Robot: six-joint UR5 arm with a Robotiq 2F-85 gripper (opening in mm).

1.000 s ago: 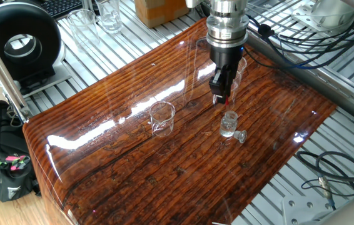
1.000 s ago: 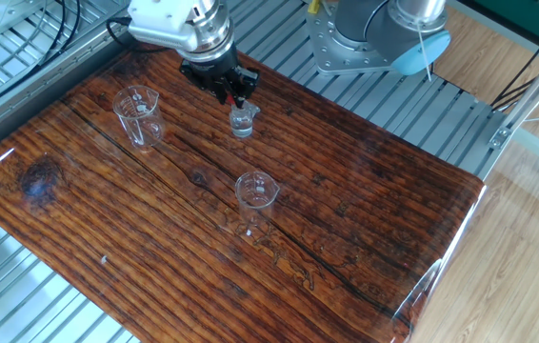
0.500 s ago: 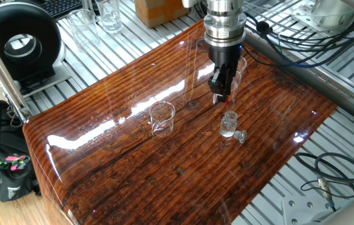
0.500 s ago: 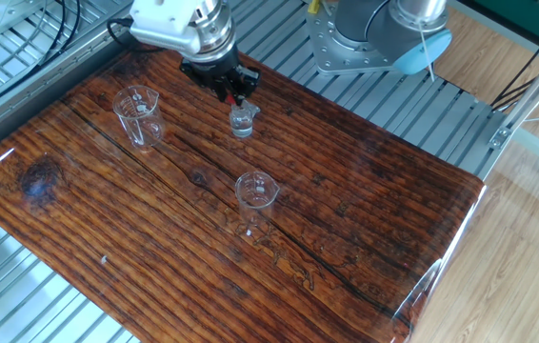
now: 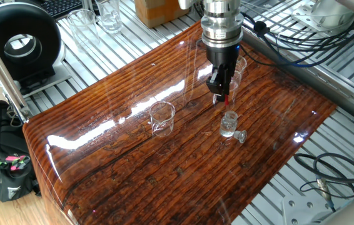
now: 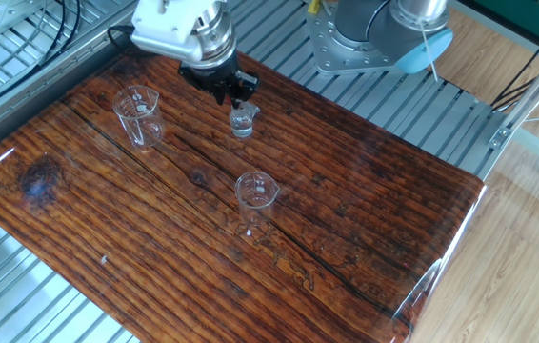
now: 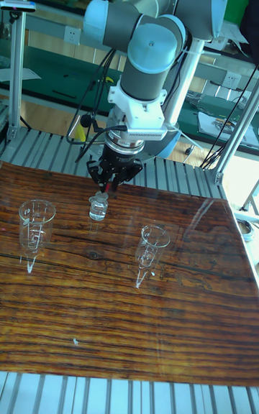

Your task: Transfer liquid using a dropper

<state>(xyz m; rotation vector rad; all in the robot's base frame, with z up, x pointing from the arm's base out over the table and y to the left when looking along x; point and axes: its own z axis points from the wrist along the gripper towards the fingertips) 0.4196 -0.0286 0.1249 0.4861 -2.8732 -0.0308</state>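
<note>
My gripper (image 5: 222,89) (image 6: 224,89) (image 7: 111,177) hangs over the wooden table, shut on the dropper's red bulb (image 5: 226,99). The dropper's clear tube points down and is barely visible. Just below it stands a small clear bottle (image 5: 228,124) (image 6: 242,122) (image 7: 98,208), unstoppered, with its stopper (image 5: 240,135) lying beside it. A clear beaker (image 5: 162,118) (image 6: 256,195) (image 7: 152,241) stands nearer the table's middle. A second beaker (image 6: 138,114) (image 7: 34,221) stands on the bottle's other side, partly hidden behind the gripper in one fixed view. The liquid in the bottle is clear and plain to see.
The wooden tabletop (image 5: 164,175) lies on a slatted metal bench. Spare glassware (image 5: 96,19), a black round device (image 5: 17,44) and a cardboard box (image 5: 158,9) sit beyond the table. Cables (image 5: 302,56) run along one side. The arm's base (image 6: 374,33) stands behind the table.
The gripper has stayed in place with the dropper, above the small bottle's mouth. The beakers, bottle and stopper have not moved.
</note>
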